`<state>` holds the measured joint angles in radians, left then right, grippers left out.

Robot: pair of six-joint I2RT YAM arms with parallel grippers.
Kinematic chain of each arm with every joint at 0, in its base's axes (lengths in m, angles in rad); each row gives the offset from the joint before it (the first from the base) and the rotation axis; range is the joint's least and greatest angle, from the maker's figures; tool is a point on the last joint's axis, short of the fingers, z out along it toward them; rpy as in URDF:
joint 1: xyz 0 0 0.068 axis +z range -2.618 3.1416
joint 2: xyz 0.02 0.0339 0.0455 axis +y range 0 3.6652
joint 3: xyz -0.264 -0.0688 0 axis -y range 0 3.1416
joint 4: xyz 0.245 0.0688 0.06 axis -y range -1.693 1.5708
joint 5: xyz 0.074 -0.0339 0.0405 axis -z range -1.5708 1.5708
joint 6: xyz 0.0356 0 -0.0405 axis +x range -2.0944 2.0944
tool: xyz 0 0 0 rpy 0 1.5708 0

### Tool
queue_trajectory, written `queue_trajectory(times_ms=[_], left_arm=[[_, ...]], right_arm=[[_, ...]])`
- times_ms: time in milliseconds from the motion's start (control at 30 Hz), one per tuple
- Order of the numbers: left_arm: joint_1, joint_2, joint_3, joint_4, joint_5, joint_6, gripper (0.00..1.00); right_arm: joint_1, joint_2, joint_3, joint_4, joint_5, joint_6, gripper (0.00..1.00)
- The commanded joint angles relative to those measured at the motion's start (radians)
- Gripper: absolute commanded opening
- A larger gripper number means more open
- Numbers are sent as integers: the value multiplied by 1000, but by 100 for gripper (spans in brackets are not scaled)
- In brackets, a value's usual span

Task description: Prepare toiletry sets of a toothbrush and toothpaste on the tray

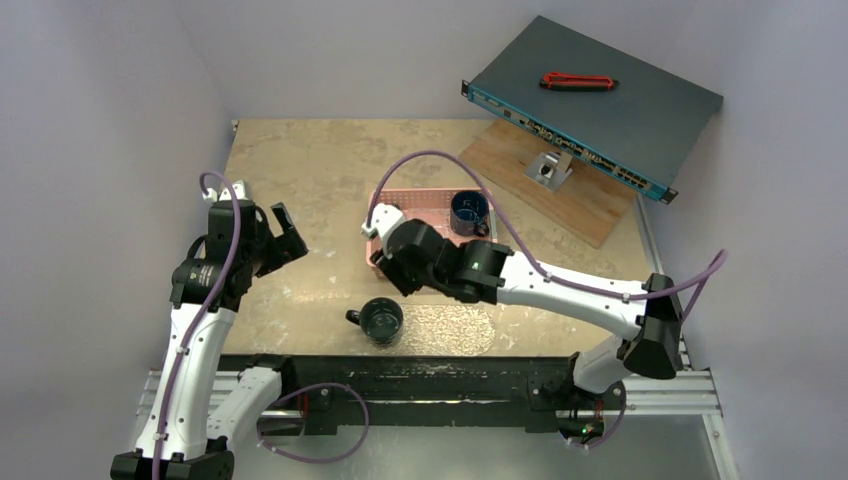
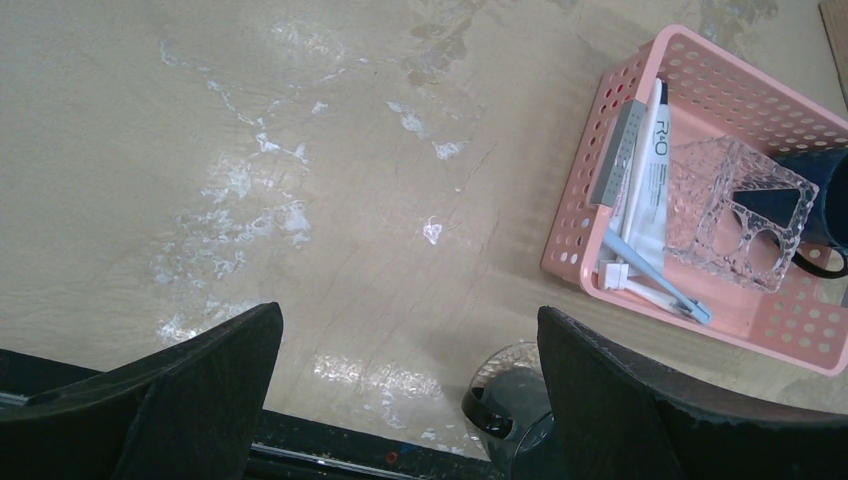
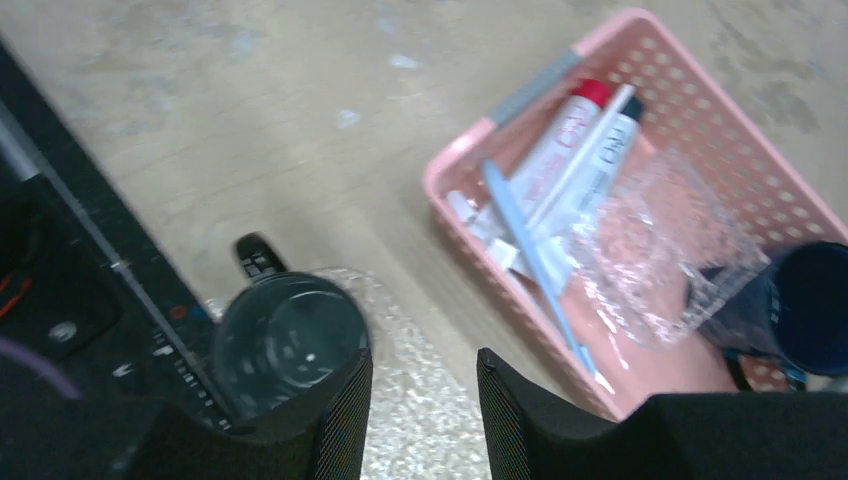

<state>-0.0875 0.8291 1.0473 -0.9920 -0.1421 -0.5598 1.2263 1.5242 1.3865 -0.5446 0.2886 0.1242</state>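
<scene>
Toothbrushes and toothpastes lie in the pink basket [image 3: 470, 160], none on the tray. A light blue toothbrush [image 3: 527, 245] lies across a white toothpaste [image 3: 598, 165] and one with red print [image 3: 553, 152]; a white toothbrush [image 2: 640, 288] lies beside them. The transparent tray [image 3: 430, 400] shows as a glittery patch near the front edge, with a dark mug [image 3: 285, 340] standing on it. My right gripper [image 3: 425, 355] hovers open above the tray, between mug and basket, with nothing in its jaws. My left gripper [image 2: 410, 320] is wide open and empty over bare table, left of the basket.
The basket [image 1: 425, 205] also holds a clear patterned holder [image 3: 660, 245] and a dark blue mug [image 1: 469, 212]. A wooden board [image 1: 590, 200] and a raised network switch [image 1: 600, 100] with a red tool on it stand at the back right. A black rail [image 1: 420, 370] runs along the front edge.
</scene>
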Motion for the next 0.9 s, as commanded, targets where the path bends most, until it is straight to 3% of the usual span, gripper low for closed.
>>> queue_trajectory(times_ms=[0, 500, 867], left_arm=[[-4, -5, 26, 23, 11, 12, 98], [-4, -2, 23, 29, 28, 18, 98], [-4, 2, 23, 29, 40, 20, 99]], right_arm=[[-122, -41, -12, -36, 81, 63, 46], [-444, 168, 125, -28, 113, 188, 50], [-532, 298, 222, -34, 112, 223, 50]])
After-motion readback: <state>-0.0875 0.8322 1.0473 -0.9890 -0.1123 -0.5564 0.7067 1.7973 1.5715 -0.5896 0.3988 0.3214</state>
